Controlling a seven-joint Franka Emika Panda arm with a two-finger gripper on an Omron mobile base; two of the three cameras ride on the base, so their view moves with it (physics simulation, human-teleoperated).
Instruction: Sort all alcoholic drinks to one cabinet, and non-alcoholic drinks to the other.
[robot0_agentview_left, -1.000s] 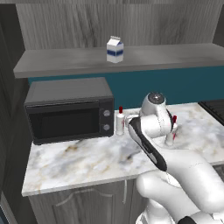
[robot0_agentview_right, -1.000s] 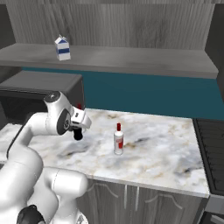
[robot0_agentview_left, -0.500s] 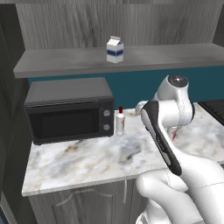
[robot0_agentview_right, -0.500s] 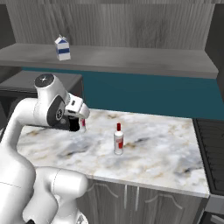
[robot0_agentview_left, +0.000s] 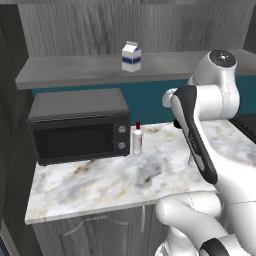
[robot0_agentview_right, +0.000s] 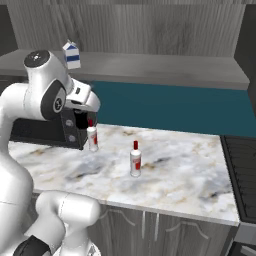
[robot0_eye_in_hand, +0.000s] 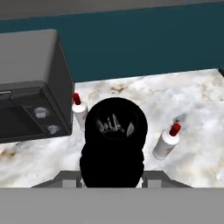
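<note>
In the hand view a black cola bottle with white lettering stands end-on between my fingers. My gripper is shut on it and hangs above the counter to the right of the microwave. Two alcoholic drinks, slim white bottles with red caps, stand on the marble. One bottle is beside the microwave's control panel. The other bottle stands further out on the counter. A white milk carton with a blue band stands upright on the grey shelf above.
A dark microwave fills the counter's left end against the teal wall. The grey shelf runs the counter's full width overhead. A stove edge lies at the far right. Open marble stretches right of the bottles.
My arm has risen and straightened, and the cola bottle has gone up with it, away from the counter. The two red-capped bottles and the carton have stayed put.
</note>
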